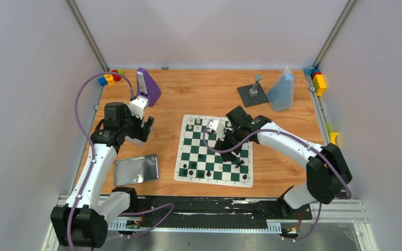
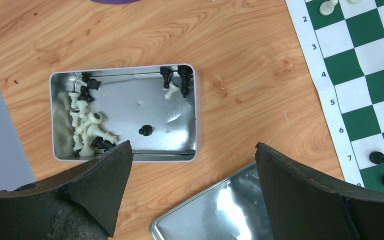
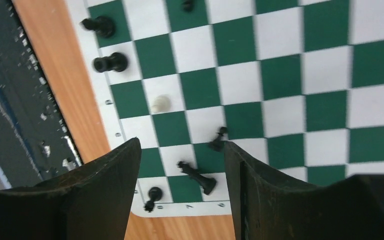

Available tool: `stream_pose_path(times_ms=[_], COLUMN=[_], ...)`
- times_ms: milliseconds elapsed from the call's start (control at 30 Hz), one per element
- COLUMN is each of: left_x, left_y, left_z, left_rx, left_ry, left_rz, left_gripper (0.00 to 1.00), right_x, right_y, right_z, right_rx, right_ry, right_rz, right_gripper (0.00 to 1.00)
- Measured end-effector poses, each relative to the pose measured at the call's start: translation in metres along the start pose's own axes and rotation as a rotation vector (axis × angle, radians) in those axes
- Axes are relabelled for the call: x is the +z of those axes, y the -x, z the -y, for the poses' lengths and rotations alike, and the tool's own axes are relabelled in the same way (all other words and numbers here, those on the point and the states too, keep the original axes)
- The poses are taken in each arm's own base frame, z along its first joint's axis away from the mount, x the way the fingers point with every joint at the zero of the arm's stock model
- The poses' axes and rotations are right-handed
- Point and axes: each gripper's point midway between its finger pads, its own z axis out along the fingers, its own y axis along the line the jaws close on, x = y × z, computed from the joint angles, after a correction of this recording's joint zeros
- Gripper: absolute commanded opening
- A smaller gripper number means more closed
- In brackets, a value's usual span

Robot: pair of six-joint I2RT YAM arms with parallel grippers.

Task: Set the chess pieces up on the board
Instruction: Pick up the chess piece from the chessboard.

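Chess piece (image 3: 198,177) toppled, between right fingers (image 3: 105,200)

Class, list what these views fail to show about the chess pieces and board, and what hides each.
Top view: white right arm covers middle squares of the green-and-white checkered board.
Left wrist view: black and white plastic chess pieces overlap in the shiny metal tin; uncountable.
Right wrist view: pale piece blurred; type unclear.

Table (image 2: 240,45): smooth wood-grain surface, satin finish. Tin (image 2: 130,107) and lid (image 2: 215,210): bright reflective metal. Board (image 3: 280,75): matt, smooth mat. Chess pieces (image 2: 87,125): seemingly plastic, slightly glossy.
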Motion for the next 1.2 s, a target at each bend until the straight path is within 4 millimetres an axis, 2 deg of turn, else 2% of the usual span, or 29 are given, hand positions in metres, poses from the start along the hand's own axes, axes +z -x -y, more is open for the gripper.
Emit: stream_pose_path(times_ms=[100, 200, 467, 700, 900, 1200], left_x=[0.0, 0.0, 0.0, 0.0, 0.0, 0.0], left_y=[0.0, 0.0, 0.0, 0.0, 0.0, 0.0], left_z=[0.0, 0.0, 0.0, 0.0, 0.0, 0.0], left_rx=[0.0, 0.0, 0.0, 0.0, 0.001, 0.001], left_ry=[-0.001, -0.001, -0.002, -0.002, -0.002, -0.002], left_rz=[0.0, 0.0, 0.0, 0.0, 0.0, 0.0], left_gripper=[1.0, 1.0, 1.0, 1.0, 1.0, 1.0], right_x=[0.016, 0.025, 0.048, 0.058, 0.065, 0.069], right_y=[-0.011, -0.018, -0.025, -0.029, -0.032, -0.034], right_z=[-0.032, -0.048, -0.045, -0.046, -0.048, -0.046], right_rx=[-0.055, -0.085, -0.093, -0.092, -0.096, -0.09], right_ry=[0.073, 0.11, 0.117, 0.127, 0.139, 0.136], right_rz=[-0.047, -0.081, -0.124, -0.146, -0.16, -0.176], right_gripper=[0.62, 0.61, 0.57, 0.49, 0.36, 0.05])
